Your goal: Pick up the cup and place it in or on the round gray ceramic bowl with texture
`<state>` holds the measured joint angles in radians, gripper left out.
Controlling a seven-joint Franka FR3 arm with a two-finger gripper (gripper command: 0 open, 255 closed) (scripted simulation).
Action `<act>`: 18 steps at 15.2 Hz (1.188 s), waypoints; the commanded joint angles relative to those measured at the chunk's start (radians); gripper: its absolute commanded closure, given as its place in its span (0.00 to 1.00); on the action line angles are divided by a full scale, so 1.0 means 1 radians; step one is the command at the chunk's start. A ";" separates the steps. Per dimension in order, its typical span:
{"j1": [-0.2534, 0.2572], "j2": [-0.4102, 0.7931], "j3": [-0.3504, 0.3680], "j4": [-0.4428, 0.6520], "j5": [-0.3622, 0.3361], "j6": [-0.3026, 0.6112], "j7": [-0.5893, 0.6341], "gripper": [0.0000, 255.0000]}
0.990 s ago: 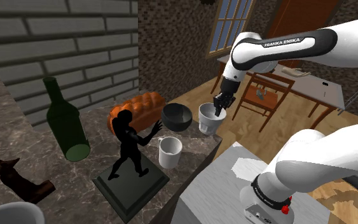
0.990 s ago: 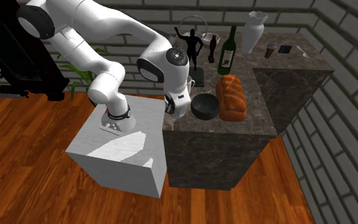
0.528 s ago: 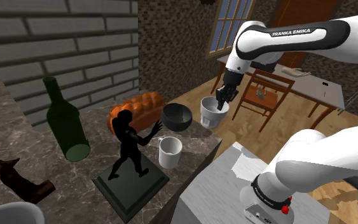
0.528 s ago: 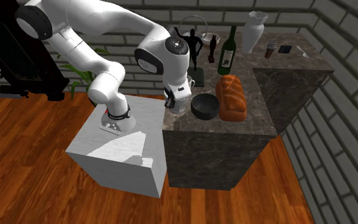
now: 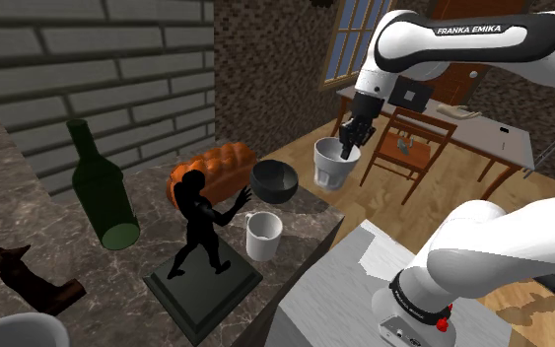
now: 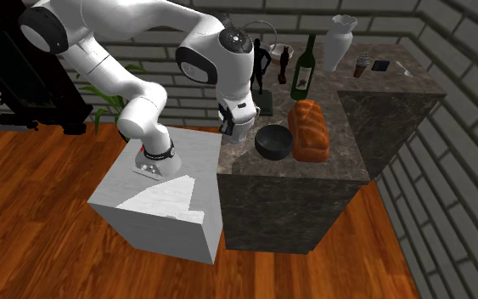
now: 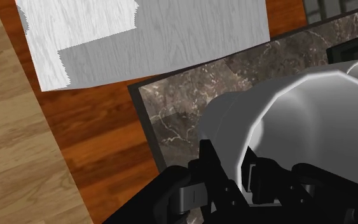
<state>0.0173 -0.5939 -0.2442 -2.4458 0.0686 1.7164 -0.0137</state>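
Higher than 1 second earlier, the white arm (image 5: 403, 39) reached over the marble counter (image 5: 38, 222); the dark bowl (image 5: 274, 181) sat on it; the pale cup (image 5: 330, 170) hung at the bowl's 3 o'clock in the shoulder view, lifted off the counter, its wall pinched by the gripper (image 5: 347, 153), 1 finger inside, 1 outside.

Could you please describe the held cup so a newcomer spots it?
On the marble counter, find the dark bowl near the arm. Beside it the pale cup hangs in the black gripper, unlike the white mug standing by the figurine.
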 commanded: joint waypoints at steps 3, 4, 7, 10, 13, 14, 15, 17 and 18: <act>0.002 -0.001 0.002 0.054 0.001 -0.054 0.007 1.00; 0.002 -0.001 0.003 0.067 0.002 -0.068 0.010 1.00; 0.024 0.066 0.017 0.131 0.026 -0.062 0.029 1.00; 0.052 0.168 0.035 0.227 0.059 -0.053 0.055 1.00; 0.076 0.271 0.050 0.333 0.087 -0.053 0.080 1.00; 0.083 0.305 0.055 0.371 0.096 -0.055 0.088 1.00; 0.089 0.340 0.059 0.410 0.104 -0.058 0.095 1.00; 0.102 0.418 0.068 0.501 0.122 -0.069 0.113 1.00; 0.102 0.418 0.068 0.488 0.122 -0.056 0.110 1.00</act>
<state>0.1147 -0.1926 -0.1808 -1.9672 0.1853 1.6509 0.0904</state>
